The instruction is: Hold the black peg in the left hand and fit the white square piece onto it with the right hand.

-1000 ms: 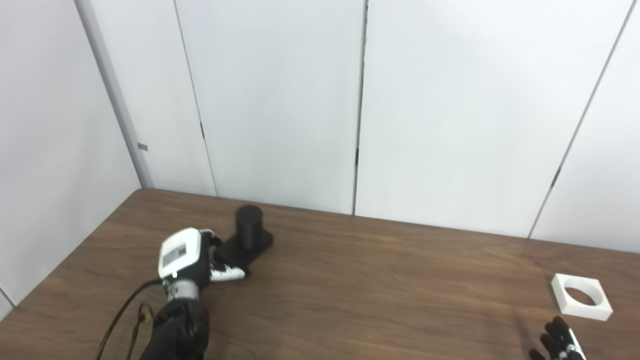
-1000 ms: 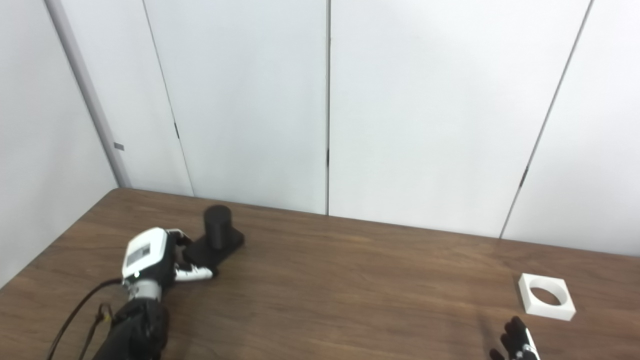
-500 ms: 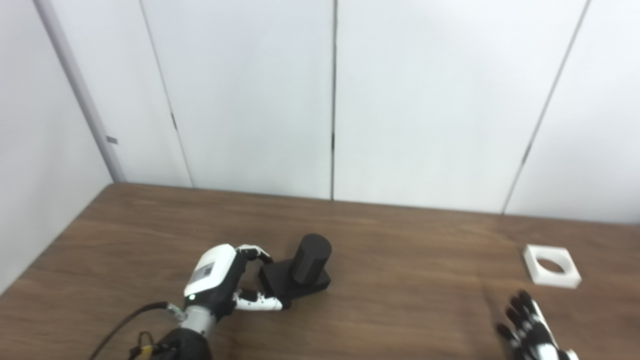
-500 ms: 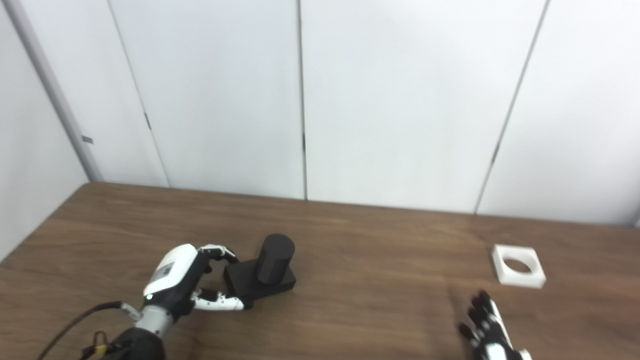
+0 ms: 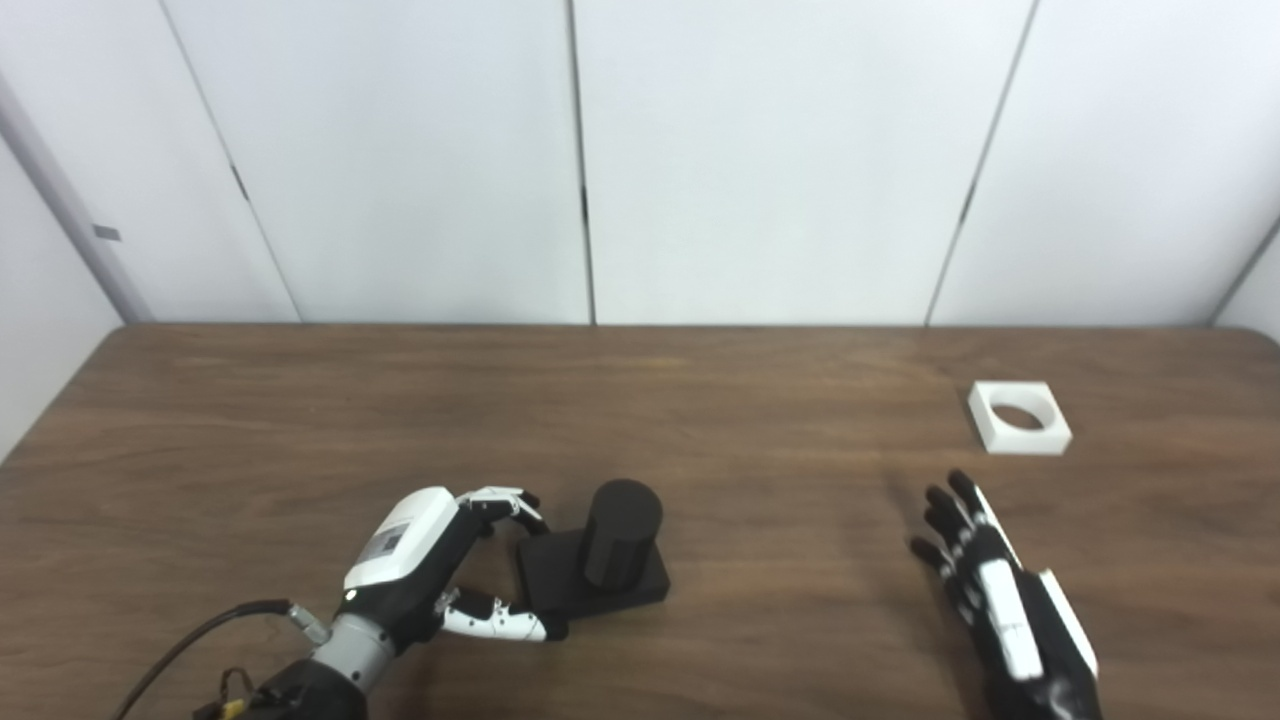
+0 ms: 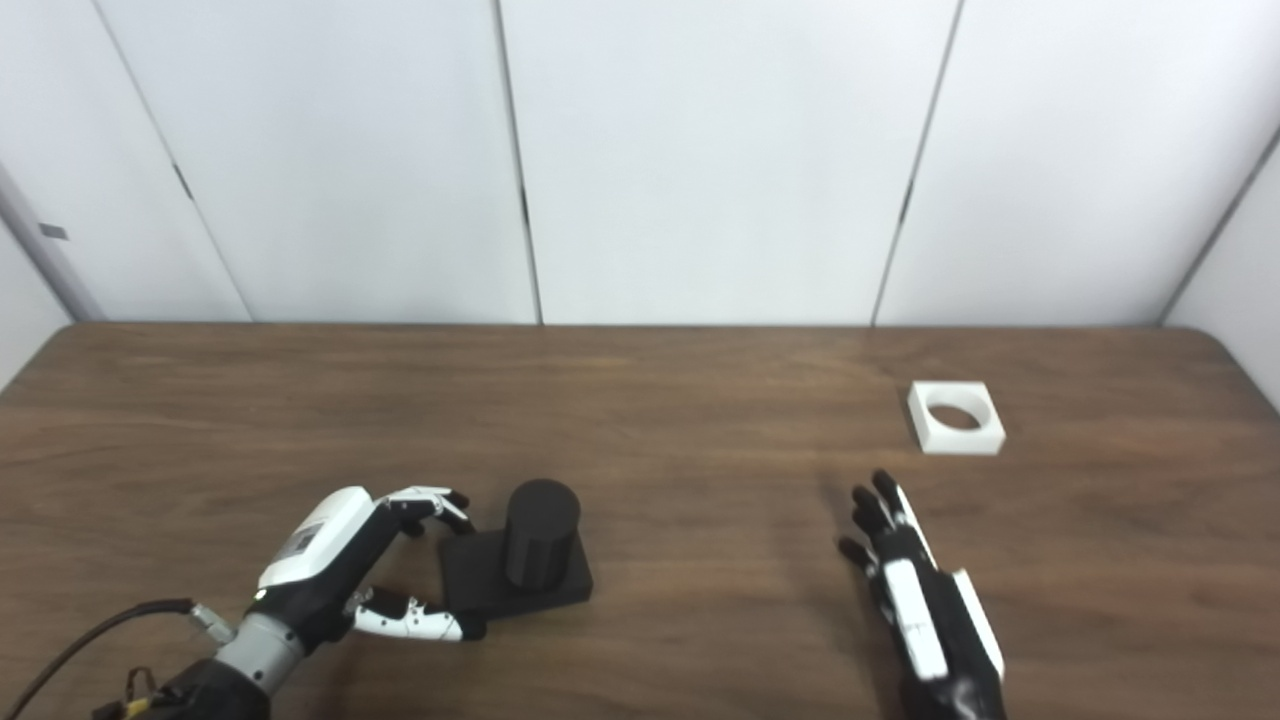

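White square plastic piece with a round hole (image 5: 1019,418) lies flat beyond the empty, spread-fingered right hand (image 5: 1000,600), up-table and slightly right; left hand (image 5: 430,570) grips the upright black cylindrical peg's (image 5: 620,535) base.

table (image 5: 760,560): dark wood grain, smooth | black peg (image 5: 620,535): matt | white square piece (image 5: 1018,418): matt plastic

Both cameras sit side by side at head height, looking down across the table (image 5: 700,400) toward the wall (image 5: 760,150). They share nearly the whole tabletop.
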